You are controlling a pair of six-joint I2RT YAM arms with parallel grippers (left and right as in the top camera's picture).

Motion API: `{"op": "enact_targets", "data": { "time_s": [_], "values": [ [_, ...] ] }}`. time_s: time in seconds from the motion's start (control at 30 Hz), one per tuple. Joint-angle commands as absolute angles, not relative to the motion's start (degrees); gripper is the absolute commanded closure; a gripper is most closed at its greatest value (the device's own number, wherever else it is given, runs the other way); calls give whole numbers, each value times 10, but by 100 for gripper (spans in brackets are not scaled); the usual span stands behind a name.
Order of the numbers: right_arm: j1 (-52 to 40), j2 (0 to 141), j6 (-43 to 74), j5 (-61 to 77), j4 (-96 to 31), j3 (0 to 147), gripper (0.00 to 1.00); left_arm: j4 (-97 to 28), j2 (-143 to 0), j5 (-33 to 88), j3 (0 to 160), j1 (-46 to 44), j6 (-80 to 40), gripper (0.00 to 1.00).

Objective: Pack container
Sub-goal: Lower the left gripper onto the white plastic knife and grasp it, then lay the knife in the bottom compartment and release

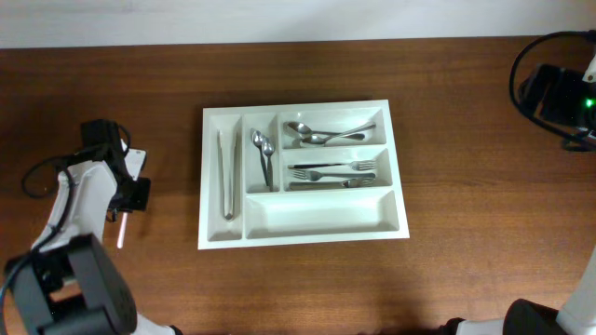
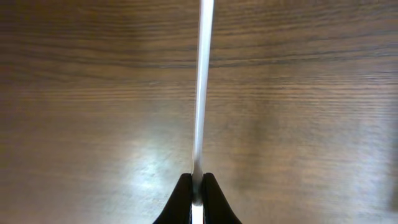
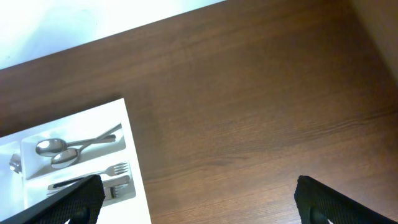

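The container, a large white rectangular plastic cutlery tray with five compartments: where did it lie? the desk editor asked.

"Flat at the middle of the brown wooden table," the photographer said. "Long metal tongs lay in its leftmost narrow slot, two steel spoons in the next, further spoons in the far wide bay and steel forks in the middle one."

"And the arms?"

"The left gripper was off to the tray's left, well apart from it. Its jaws were pressed together on a thin pale strip that ran straight out over the wood; I could not tell its kind. The right gripper hung toward the table's far right, also well apart from the tray, fingers spread wide and gripping nothing."
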State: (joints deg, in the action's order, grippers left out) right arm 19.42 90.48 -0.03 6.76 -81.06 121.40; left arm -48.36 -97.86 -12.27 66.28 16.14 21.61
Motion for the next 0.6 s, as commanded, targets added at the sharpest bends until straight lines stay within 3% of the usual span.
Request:
{"op": "enact_targets", "data": {
  "time_s": [0.0,0.2,0.4,0.57],
  "values": [
    [196,897,-2,71,-811,1219,1,-489,-936,-114,678,157,202,98],
    [196,897,-2,71,-811,1219,1,-498,-851,-3,709,96,194,98],
    [196,897,-2,71,-811,1219,1,-463,-796,98,715,7,14,98],
    [196,897,-2,71,-811,1219,1,-460,-807,114,714,-72,20,98]
  ]
}}
